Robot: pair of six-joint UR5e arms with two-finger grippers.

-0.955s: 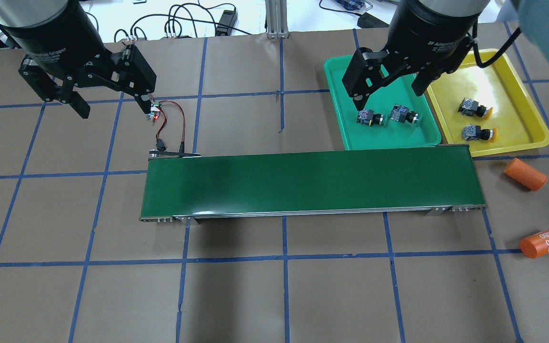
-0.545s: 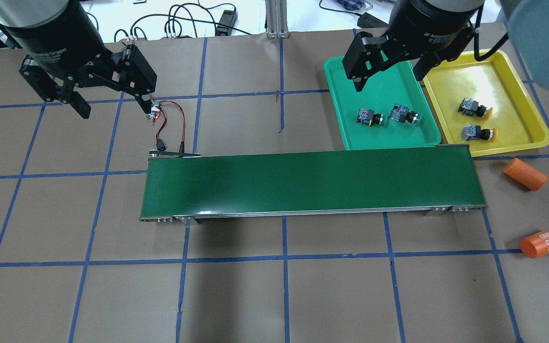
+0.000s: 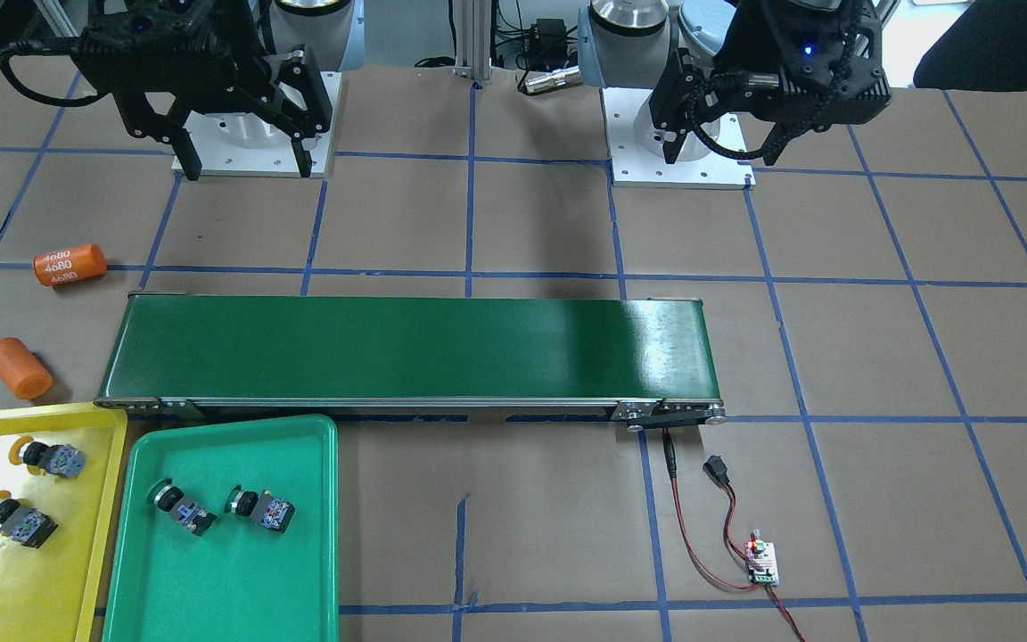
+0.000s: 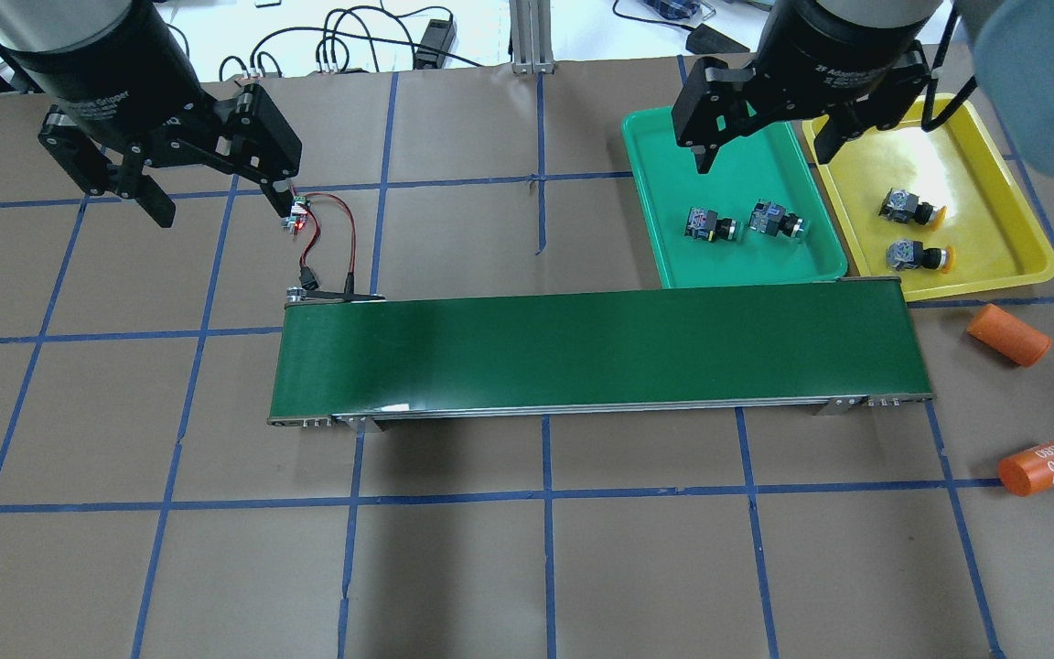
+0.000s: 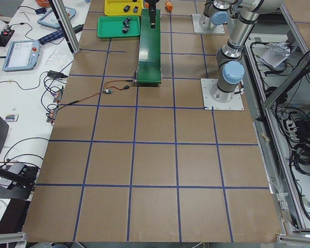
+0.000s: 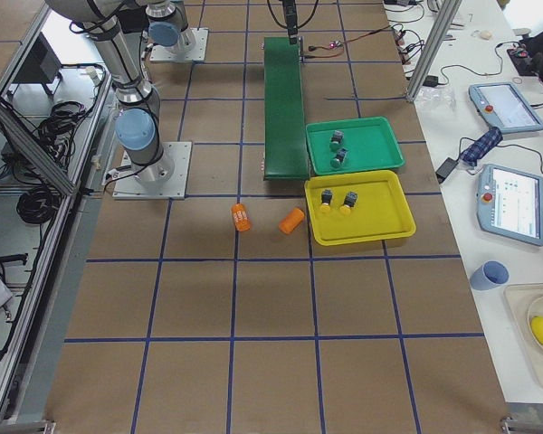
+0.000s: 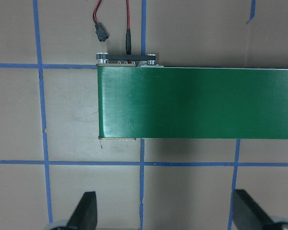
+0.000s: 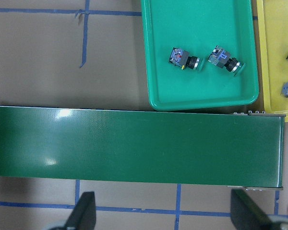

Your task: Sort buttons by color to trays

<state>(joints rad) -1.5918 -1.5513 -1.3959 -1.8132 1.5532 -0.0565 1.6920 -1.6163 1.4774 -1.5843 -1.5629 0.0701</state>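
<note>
Two green-capped buttons (image 4: 710, 225) (image 4: 776, 221) lie on their sides in the green tray (image 4: 747, 261). Beside it, the yellow tray (image 4: 984, 174) holds two yellow-capped buttons (image 4: 909, 208) (image 4: 920, 255). My right gripper (image 4: 762, 157) hangs open and empty, high over the far end of the green tray. Its wrist view looks down on the green tray (image 8: 201, 93) and both green buttons (image 8: 185, 59) (image 8: 225, 59). My left gripper (image 4: 222, 210) is open and empty above the table at the far left, near the belt's left end.
A long dark-green conveyor belt (image 4: 596, 352) crosses the middle of the table, its right end touching both trays. Two orange cylinders (image 4: 1008, 335) (image 4: 1043, 467) lie right of the belt. A small circuit board with red and black wires (image 4: 298, 215) sits by the belt's left end.
My right gripper, open throughout, has shifted slightly right. The left arm and all buttons are unmoved.
</note>
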